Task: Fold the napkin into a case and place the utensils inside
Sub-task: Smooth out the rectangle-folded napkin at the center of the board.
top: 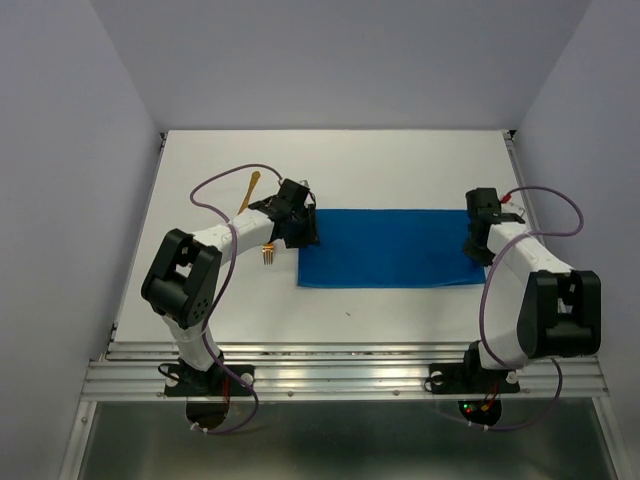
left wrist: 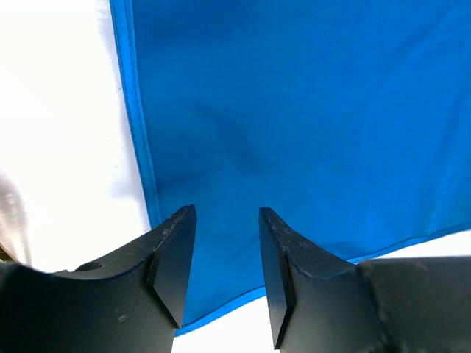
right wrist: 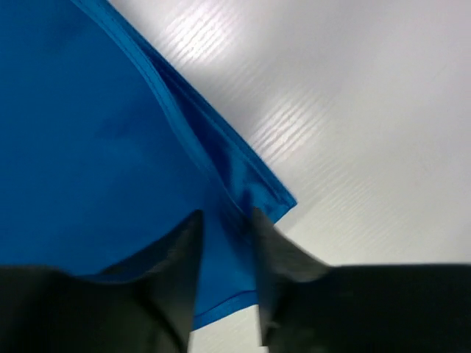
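the napkin (top: pixel 390 248) is bright plain blue, unpatterned, its hem a slightly darker blue line beside the black left gripper (left wrist: pixel 227 215). the right gripper (right wrist: pixel 227 218) is black too. the table (top: pixel 400 165) beneath both is white. the fork (top: pixel 268 256) just beside the left gripper is golden-orange, as is the second utensil (top: pixel 251 190) beyond it.

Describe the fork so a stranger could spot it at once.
On the white table, find the blue napkin in the middle. Just off its left edge, beside the left arm, lies the fork: golden-orange with short tines, unlike the slim utensil farther back.
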Controlling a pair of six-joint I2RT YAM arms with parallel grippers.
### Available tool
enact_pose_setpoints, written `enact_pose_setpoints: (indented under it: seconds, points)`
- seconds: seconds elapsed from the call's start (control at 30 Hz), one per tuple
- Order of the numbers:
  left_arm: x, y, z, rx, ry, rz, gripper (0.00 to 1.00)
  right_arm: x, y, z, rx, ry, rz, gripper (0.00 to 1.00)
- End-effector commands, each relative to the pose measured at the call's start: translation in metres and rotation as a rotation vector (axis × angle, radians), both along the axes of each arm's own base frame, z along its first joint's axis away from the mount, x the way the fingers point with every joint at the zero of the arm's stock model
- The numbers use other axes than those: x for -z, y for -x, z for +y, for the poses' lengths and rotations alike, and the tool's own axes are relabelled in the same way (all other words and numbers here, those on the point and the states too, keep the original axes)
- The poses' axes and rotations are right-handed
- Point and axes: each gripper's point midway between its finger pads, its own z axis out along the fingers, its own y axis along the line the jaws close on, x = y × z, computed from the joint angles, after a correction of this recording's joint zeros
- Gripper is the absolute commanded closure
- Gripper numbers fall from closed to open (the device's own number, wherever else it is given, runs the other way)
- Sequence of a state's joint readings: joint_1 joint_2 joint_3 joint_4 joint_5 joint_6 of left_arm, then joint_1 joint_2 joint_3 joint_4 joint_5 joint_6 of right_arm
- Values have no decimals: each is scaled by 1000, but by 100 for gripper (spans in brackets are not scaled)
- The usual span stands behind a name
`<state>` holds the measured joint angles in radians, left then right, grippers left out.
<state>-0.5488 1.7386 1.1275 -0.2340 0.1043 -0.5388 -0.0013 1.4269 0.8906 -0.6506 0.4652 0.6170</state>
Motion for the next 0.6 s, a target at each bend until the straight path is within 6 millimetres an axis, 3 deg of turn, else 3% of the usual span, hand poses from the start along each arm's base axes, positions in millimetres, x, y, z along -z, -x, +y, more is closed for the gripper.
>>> enact_pose_setpoints:
  seconds: [0.0, 0.07, 0.13, 0.37, 0.47, 0.57]
  points:
    - [-17, -8, -8, 22, 27, -44, 49, 4, -7, -16, 20, 90, 43, 52]
    - [-15, -5, -8, 27, 26, -39, 49, 16, -5, -16, 23, 92, 76, 35]
    - [-14, -3, -7, 28, 24, -37, 49, 26, -5, -16, 25, 90, 103, 31]
    - [-11, 0, -3, 29, 16, -33, 49, 47, -12, -14, 16, 48, 135, 30]
    - [-9, 1, -3, 28, 16, -31, 49, 64, -10, -5, -8, -3, 161, 38]
    - [-8, 1, -2, 29, 7, -28, 49, 70, -7, 7, -33, -67, 147, 38]
